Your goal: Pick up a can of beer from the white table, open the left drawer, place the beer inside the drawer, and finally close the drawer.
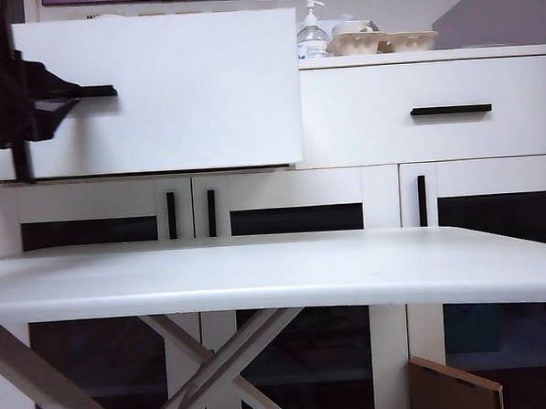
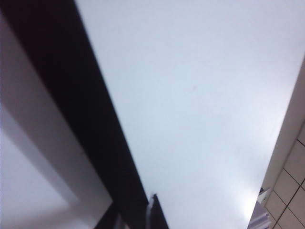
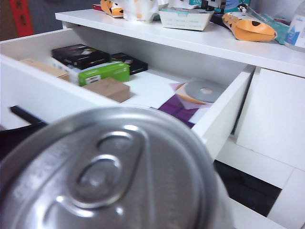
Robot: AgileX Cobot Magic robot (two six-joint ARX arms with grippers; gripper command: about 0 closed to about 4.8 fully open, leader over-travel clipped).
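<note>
The left drawer (image 1: 185,90) stands pulled out from the cabinet, its white front looming large at the upper left of the exterior view. My left gripper (image 1: 61,95) is shut on its slim black bar handle (image 1: 93,90). The left wrist view shows that handle (image 2: 86,119) as a dark band across the drawer front (image 2: 200,95), with one fingertip (image 2: 155,212) beside it. The can of beer (image 3: 109,171) fills the right wrist view with its silver top, held in my right gripper just outside the open drawer (image 3: 147,88). The can hides the right fingers. The white table (image 1: 277,273) is bare.
Inside the drawer lie black boxes (image 3: 81,55), a green box (image 3: 102,72), a brown box (image 3: 108,89) and a disc (image 3: 204,90) on purple paper. The second drawer (image 1: 433,114) is shut. A pump bottle (image 1: 312,37) and egg trays (image 1: 383,41) stand on the cabinet top.
</note>
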